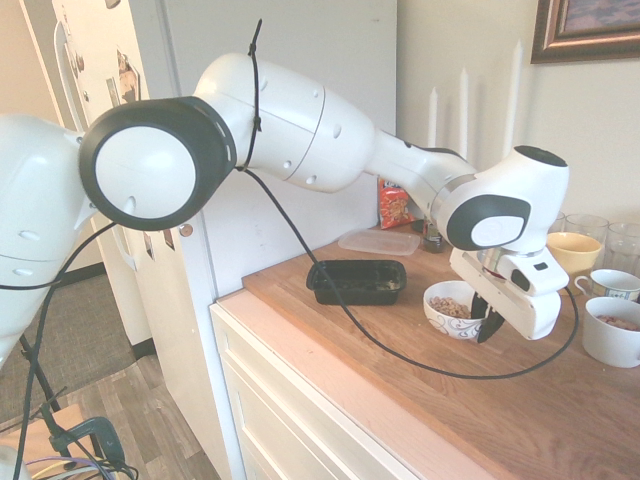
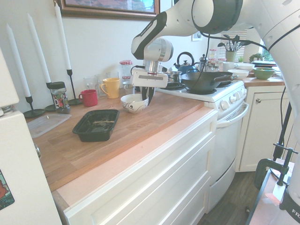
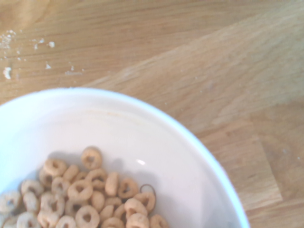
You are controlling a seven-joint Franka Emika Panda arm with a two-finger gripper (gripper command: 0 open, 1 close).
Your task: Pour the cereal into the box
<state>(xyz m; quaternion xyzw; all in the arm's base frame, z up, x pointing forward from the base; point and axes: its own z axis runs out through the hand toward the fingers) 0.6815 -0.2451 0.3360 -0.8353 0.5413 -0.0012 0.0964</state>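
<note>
Your gripper (image 1: 485, 322) is closing on the bowl's (image 1: 447, 312) rim.
The bowl is hard and breakable; the cereal (image 3: 90, 194) is light and loose, so tip slowly over the box (image 1: 357, 281).

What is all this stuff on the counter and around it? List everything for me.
cereal: small heap of tan rings, in the white bowl
white bowl: one, dark pattern outside, on the wooden counter
black tray: one, on the counter, apart from the bowl
clear container: one, flat, behind the tray
snack bag: one, orange-red, by the wall
candles: three, white, in dark holders
red mug: one, by the candles
yellow mug: one, beside the red one
stove: one, white, with a black pan
gripper: one, white with dark fingers, closing on the bowl's rim
</note>
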